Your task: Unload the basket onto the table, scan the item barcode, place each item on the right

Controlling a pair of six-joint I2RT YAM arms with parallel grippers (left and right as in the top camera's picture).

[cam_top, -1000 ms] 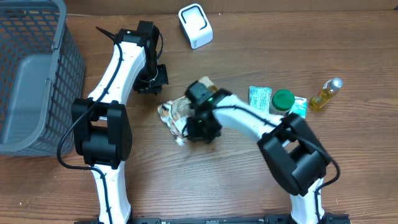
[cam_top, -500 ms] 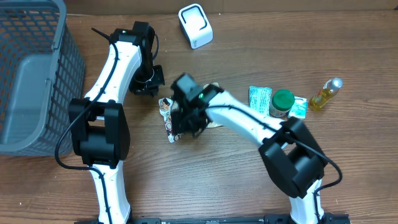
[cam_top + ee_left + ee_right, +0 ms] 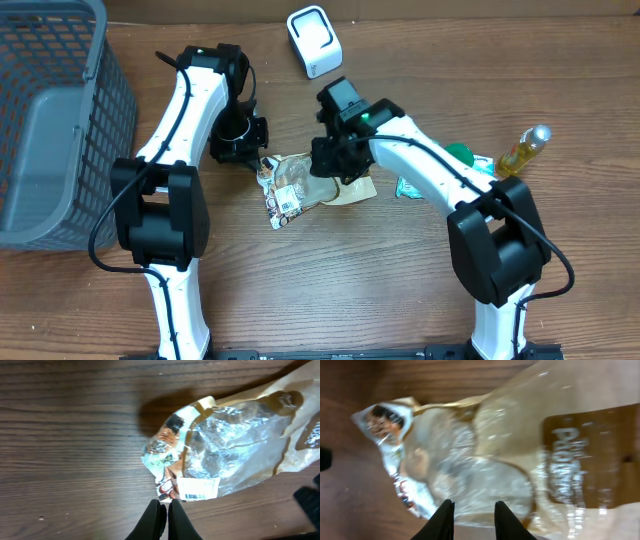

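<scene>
The item is a clear and tan plastic snack bag (image 3: 312,186) lying flat on the wooden table. Its white barcode label (image 3: 199,489) faces up near the bag's printed end (image 3: 286,200). My left gripper (image 3: 163,506) is shut and empty, with its tips just short of that end (image 3: 254,152). My right gripper (image 3: 472,509) hovers open over the bag's clear middle, nothing between its fingers (image 3: 336,160). The white scanner (image 3: 314,41) stands at the back of the table, apart from the bag.
A grey mesh basket (image 3: 50,110) fills the left side. To the right of the bag are teal packets (image 3: 418,155), a green-lidded jar (image 3: 458,158) and a small yellow bottle (image 3: 525,150).
The right gripper has opened and let go of the bag, then moved back and to the right. The bag now lies spread on the table. The left gripper has shifted slightly towards it.
</scene>
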